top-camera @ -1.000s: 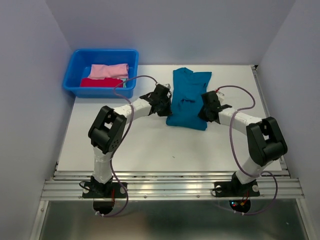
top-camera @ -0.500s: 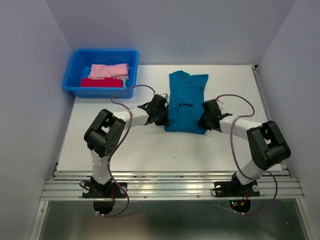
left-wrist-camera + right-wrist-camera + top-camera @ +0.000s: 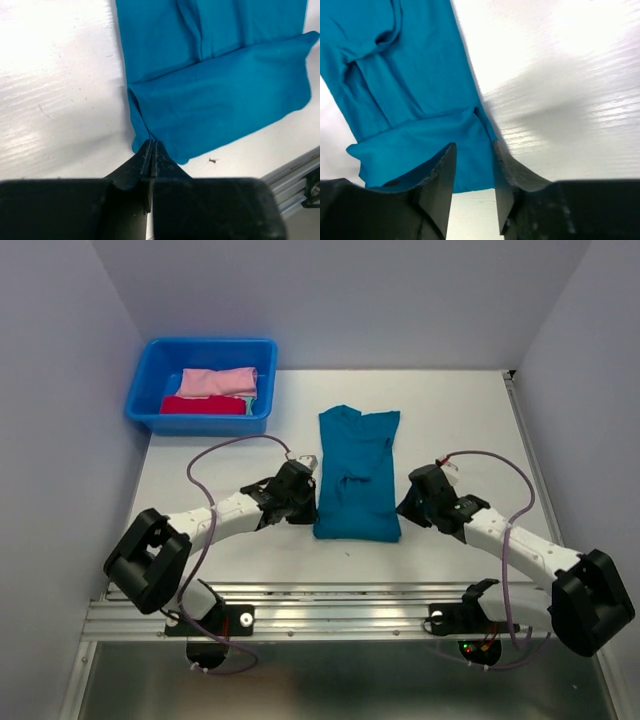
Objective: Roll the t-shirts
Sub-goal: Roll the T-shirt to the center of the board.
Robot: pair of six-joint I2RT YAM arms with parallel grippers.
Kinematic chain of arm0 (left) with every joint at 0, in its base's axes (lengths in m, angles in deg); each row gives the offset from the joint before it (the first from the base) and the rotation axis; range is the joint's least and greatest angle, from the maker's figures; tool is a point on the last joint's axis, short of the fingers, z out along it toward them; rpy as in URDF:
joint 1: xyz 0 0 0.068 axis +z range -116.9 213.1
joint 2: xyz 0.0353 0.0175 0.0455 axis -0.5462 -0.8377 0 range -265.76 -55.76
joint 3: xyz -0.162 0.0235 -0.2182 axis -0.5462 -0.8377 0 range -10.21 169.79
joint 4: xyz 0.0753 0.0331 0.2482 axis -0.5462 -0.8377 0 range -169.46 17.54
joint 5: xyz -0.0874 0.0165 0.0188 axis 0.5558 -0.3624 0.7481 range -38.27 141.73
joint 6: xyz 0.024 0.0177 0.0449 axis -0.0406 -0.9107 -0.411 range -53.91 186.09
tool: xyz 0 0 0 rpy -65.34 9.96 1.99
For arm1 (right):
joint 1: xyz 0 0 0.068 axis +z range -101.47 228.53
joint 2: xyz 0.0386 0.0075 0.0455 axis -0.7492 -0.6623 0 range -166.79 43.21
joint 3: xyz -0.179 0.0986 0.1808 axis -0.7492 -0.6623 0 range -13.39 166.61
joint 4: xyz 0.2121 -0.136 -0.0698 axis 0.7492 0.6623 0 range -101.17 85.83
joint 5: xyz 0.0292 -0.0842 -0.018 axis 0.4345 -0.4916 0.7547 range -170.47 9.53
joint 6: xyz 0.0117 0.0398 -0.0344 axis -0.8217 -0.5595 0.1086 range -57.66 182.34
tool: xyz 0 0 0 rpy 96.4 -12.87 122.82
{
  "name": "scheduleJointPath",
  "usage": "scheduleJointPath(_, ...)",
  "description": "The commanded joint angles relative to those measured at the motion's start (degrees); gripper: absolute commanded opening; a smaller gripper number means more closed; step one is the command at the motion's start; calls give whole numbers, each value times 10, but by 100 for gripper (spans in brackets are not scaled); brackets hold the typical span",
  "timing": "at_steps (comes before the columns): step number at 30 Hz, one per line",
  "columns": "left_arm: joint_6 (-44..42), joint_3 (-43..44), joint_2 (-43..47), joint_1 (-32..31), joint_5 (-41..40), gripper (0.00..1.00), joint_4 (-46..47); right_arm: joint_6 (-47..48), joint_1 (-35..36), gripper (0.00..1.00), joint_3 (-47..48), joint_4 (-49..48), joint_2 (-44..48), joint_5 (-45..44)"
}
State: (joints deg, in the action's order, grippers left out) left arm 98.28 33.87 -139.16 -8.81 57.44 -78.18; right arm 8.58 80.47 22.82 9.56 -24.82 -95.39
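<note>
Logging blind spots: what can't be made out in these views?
Top view: how wide the left hand and right hand stand; their own wrists cover the tips.
Left wrist view: whether the shut left hand pinches the teal t-shirt; its tips cover that corner.
Top view: greenish scrap beside the pink bundle in the blue tub; too small to identify.

Passable over bare white tabletop [image 3: 480, 420], right of centre and along upper edge. Blocked upper left by rigid bright-blue plastic tub [image 3: 148, 400]. Crowded mid-frame: flat teal cloth t-shirt [image 3: 355, 475], left gripper [image 3: 310, 510] and right gripper [image 3: 405, 505] tight at its lower corners.
</note>
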Motion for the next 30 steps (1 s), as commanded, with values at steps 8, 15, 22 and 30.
scheduleJointPath(8, 52, -89, 92, 1, 30, 59, 40, 13, 1, 70, -17, 26, 49, 29)
scheduleJointPath(15, 70, -129, 80, 1, 76, 53, 98, -19, 1, 71, -76, -30, 67, 88)
scheduleJointPath(22, 89, -148, 61, 1, 103, 49, 150, -41, 1, 67, -108, -55, 63, 104)
scheduleJointPath(30, 89, -145, 32, 1, 101, 35, 168, -58, 1, 54, -137, -77, 63, 110)
